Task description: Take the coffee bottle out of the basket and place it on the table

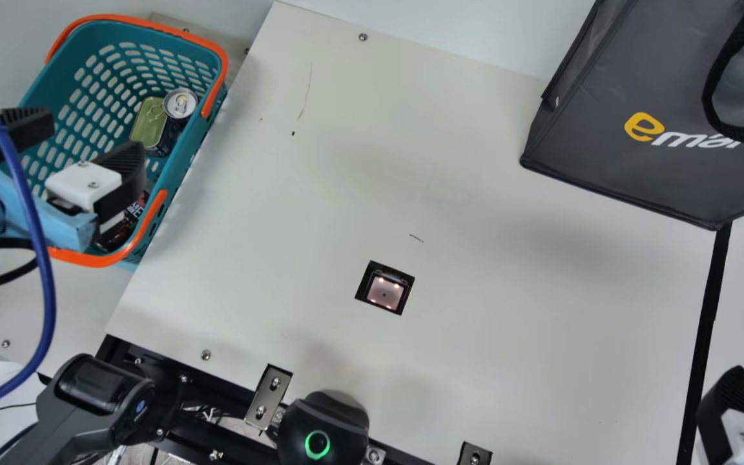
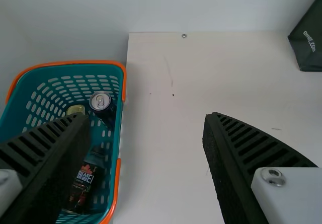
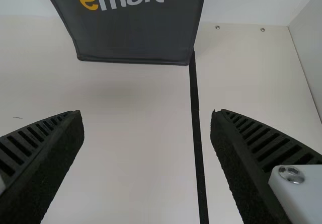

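Currently, the left gripper [image 2: 148,117] is spread wide and holds nothing above the teal plastic basket [image 2: 117,128]; it is the nearer of the two. Inside, the dark, glossy coffee bottle [image 2: 86,176] lies below and partly behind one ribbed black finger, not centred between the pair, its long axis roughly following the slotted table-side wall, cap end toward a smooth, round metal can [image 2: 103,108]. Grasping probably calls for a sideways shift before lowering.
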`<act>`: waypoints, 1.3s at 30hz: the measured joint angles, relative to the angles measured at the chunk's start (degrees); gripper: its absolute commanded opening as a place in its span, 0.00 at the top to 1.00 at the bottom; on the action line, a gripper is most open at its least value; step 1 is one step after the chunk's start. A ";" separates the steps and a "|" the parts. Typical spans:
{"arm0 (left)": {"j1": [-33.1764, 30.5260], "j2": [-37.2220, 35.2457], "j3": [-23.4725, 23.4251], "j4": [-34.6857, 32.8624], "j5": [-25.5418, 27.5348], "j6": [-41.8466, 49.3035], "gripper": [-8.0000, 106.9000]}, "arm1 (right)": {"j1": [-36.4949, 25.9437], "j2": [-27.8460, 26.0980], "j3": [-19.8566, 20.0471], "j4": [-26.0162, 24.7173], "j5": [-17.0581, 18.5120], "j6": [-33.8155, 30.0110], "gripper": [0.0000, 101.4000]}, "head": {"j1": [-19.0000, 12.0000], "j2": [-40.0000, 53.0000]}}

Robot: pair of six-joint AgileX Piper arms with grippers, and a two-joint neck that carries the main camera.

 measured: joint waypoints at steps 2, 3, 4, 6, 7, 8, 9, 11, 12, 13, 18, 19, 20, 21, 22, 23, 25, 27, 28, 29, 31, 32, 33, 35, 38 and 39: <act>0.14 0.00 0.00 0.00 0.00 -0.09 0.15 | 0.00 0.00 0.00 0.00 0.00 0.00 0.10 | 0.00 0.00; 0.28 0.00 0.00 0.21 0.00 -0.19 0.15 | 0.00 0.00 0.00 0.00 0.00 0.00 0.10 | 0.00 0.00; 0.45 0.00 0.00 0.21 0.00 -0.19 0.15 | 0.00 0.00 0.00 0.00 0.00 0.00 0.10 | 0.00 0.00; 1.06 0.00 0.00 0.82 -0.13 -0.41 0.15 | 0.00 0.00 0.00 0.00 0.00 0.00 0.10 | 0.00 -0.09; 1.31 0.10 0.00 1.40 -0.25 -0.81 0.15 | 0.00 0.00 0.00 0.00 0.00 0.00 0.10 | 0.00 0.00; 1.68 0.24 0.00 1.40 -0.25 -0.90 0.15 | 0.00 0.00 0.00 0.00 0.00 0.00 0.10 | 0.00 0.00; 1.98 0.60 0.00 1.93 -0.43 -1.31 0.15 | 0.00 0.00 0.00 0.00 0.00 0.00 0.10 | 0.00 0.00; 2.73 1.03 0.00 2.44 -0.85 -2.01 0.15 | 0.00 0.00 0.00 0.00 -0.06 0.00 0.10 | 0.00 0.00; 3.25 1.46 -0.16 2.78 -1.10 -2.64 0.15 | 0.00 0.00 0.00 0.00 -0.06 0.00 0.10 | 0.00 0.00; 3.73 1.75 -0.27 3.31 -1.34 -2.64 0.15 | 0.00 0.00 0.00 0.00 -0.06 0.00 0.10 | 0.00 0.00; 6.31 3.86 -1.33 5.03 -2.26 -4.60 0.15 | 0.00 0.00 0.00 0.00 -0.06 0.00 0.10 | 0.00 -0.09; 6.95 4.29 -1.62 5.29 -2.59 -4.74 0.15 | 0.00 0.00 0.00 0.00 -0.06 0.00 0.10 | 0.00 0.00; 7.47 4.61 -1.77 5.41 -2.74 -5.03 0.15 | 0.00 0.00 0.00 0.00 -0.06 0.00 0.10 | 0.00 0.00; 8.24 5.04 -2.04 5.40 -2.88 -5.23 0.15 | 0.00 0.00 0.00 0.00 -0.06 0.00 0.10 | 0.00 0.00; 8.99 5.42 -2.20 5.62 -3.33 -5.22 0.15 | 0.00 0.00 0.00 0.00 -0.06 0.00 0.10 | 0.00 0.00; 9.77 5.71 -2.46 5.62 -3.34 -5.22 0.15 | 0.00 0.00 0.00 0.00 -0.06 0.00 0.10 | 0.00 0.00; 11.49 6.40 -2.89 5.22 -3.81 -5.22 0.15 | 0.00 0.00 0.00 0.00 -0.06 0.00 0.10 | 0.00 0.00; 13.12 7.19 -3.11 4.70 -3.96 -4.85 0.15 | 0.00 0.00 0.00 0.00 -0.06 0.00 0.10 | 0.00 0.00; 14.10 7.43 -3.26 4.27 -4.13 -4.55 0.15 | 0.00 0.00 0.00 0.00 -0.06 0.00 0.10 | 0.00 0.00; 15.05 7.85 -3.38 4.15 -4.53 -4.37 0.15 | 0.00 0.00 0.00 0.00 -0.06 0.00 0.10 | 0.00 0.00; 16.87 8.44 -3.47 3.41 -4.69 -3.67 0.15 | 0.00 0.00 0.00 0.00 -0.06 0.00 0.10 | 0.00 0.00; 17.88 8.71 -3.47 3.08 -4.85 -3.27 0.15 | 0.00 0.00 0.00 0.00 -0.06 0.00 0.10 | 0.00 0.00; 18.92 8.97 -3.52 2.80 -4.95 -2.64 0.15 | 0.00 0.00 0.00 0.00 -0.06 0.00 0.10 | 0.00 0.00; 21.04 9.57 -3.62 1.80 -5.37 -1.93 0.15 | 0.00 0.00 0.00 0.00 -0.06 0.00 0.10 | 0.00 0.00; 23.76 10.23 -3.76 0.35 -5.79 -0.41 0.15 | 0.00 0.00 0.00 0.00 -0.06 0.00 0.10 | 0.00 0.00; 24.48 10.41 -3.87 0.04 -5.79 0.05 0.15 | 0.00 0.00 0.00 0.00 0.00 0.00 0.10 | 0.00 0.00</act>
